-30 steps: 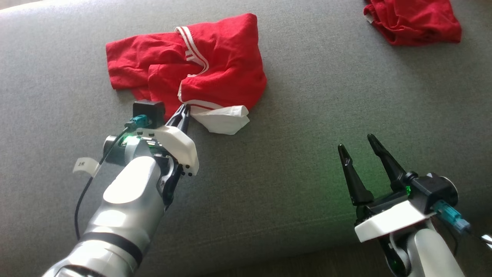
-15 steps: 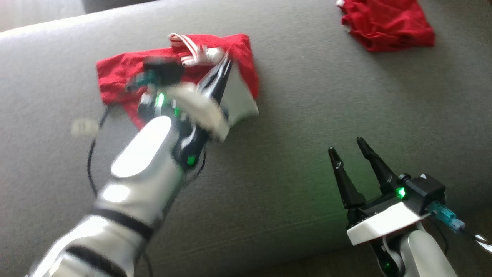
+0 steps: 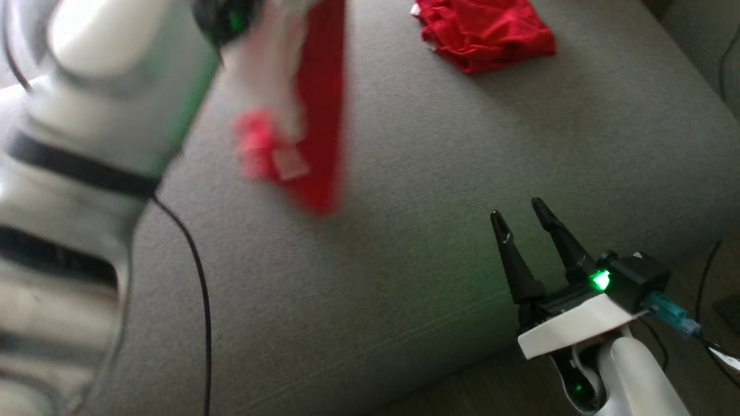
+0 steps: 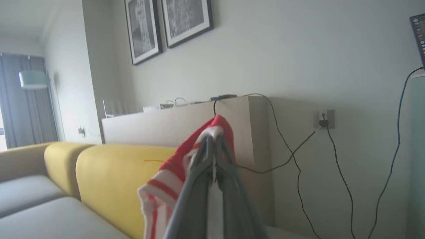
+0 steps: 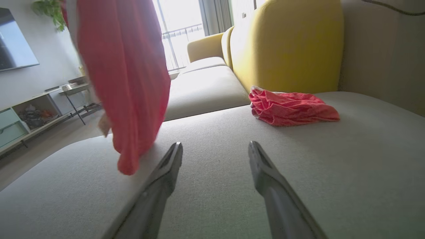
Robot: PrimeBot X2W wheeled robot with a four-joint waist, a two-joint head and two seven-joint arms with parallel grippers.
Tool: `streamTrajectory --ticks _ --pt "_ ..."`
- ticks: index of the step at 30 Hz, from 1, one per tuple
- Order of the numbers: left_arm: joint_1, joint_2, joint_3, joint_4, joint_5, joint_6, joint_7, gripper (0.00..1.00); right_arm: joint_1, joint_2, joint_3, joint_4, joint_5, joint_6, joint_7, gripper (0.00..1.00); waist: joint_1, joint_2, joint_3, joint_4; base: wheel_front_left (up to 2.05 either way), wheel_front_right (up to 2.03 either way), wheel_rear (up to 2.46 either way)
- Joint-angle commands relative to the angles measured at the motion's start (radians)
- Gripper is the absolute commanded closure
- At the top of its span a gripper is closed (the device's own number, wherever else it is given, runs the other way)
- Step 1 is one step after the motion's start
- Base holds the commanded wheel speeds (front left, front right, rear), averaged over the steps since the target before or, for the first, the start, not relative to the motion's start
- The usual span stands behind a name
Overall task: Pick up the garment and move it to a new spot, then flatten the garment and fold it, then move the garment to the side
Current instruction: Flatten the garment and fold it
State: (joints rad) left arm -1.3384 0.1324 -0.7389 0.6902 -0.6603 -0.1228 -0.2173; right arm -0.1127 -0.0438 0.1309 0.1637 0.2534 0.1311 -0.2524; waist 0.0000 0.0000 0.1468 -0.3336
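- Red garment [image 3: 321, 110] with white-striped trim, hanging in a long drape over grey sofa seat [image 3: 416, 242]; motion-blurred in head view, lower tip close to cushion, contact unclear.
- Pinched at striped edge by left gripper [image 4: 213, 141], fingers pressed together on the cloth; raised high, likely so fabric hangs free and clears the seat for the carry to a new spot.
- Right gripper [image 3: 517, 209] spread wide, holding nothing, low near front edge of seat, well apart from the hanging cloth; probably parked ready for the flattening step.
- Second red garment [image 3: 485, 32] crumpled at back of seat beside yellow backrest [image 5: 285, 46]; well apart from the lifted one, but would crowd a drop spot there.
- Black cable [image 3: 199, 277] trailing from left forearm [image 3: 81, 127] across the cushion; possible snag on swing.
- Bare stretch of cushion between drape and right gripper: looks like the likeliest landing spot.
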Motion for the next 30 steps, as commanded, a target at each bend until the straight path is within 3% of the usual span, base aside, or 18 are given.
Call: streamTrajectory --ticks 1,5,8,18,27,30 --pt "-0.109 0.044 0.027 -0.013 0.023 0.007 -0.015 1.00 -0.028 -0.006 0.016 -0.033 0.006 0.000 -0.009 0.00 0.0000 0.0000 -0.002 -0.010 0.00 0.00 0.00" --pt "-0.187 0.088 0.037 0.042 0.070 0.011 -0.032 1.00 -0.024 -0.006 0.005 -0.039 0.006 0.000 -0.009 0.00 0.0000 0.0000 -0.003 -0.010 0.00 0.00 0.00" --pt "-0.146 0.136 0.054 0.079 0.064 0.016 -0.036 1.00 -0.011 -0.006 -0.017 -0.044 -0.002 0.000 -0.009 0.00 0.0000 0.0000 -0.010 0.009 0.00 0.00 0.00" --pt "0.338 0.237 0.092 0.242 -0.101 0.084 0.158 1.00 0.022 -0.006 -0.045 -0.064 -0.044 0.000 -0.009 0.00 0.0000 0.0000 -0.011 0.139 0.00 0.00 0.00" --pt "0.583 0.331 0.144 0.206 -0.166 0.122 0.098 1.00 0.010 -0.006 -0.030 -0.055 -0.072 0.000 -0.009 0.00 0.0000 0.0000 0.000 0.189 0.00 0.00 0.00" --pt "0.653 0.363 0.143 0.154 -0.170 0.153 0.113 1.00 0.007 -0.006 -0.034 -0.048 -0.083 0.000 -0.009 0.00 0.0000 0.0000 -0.008 0.206 0.00 0.00 0.00"
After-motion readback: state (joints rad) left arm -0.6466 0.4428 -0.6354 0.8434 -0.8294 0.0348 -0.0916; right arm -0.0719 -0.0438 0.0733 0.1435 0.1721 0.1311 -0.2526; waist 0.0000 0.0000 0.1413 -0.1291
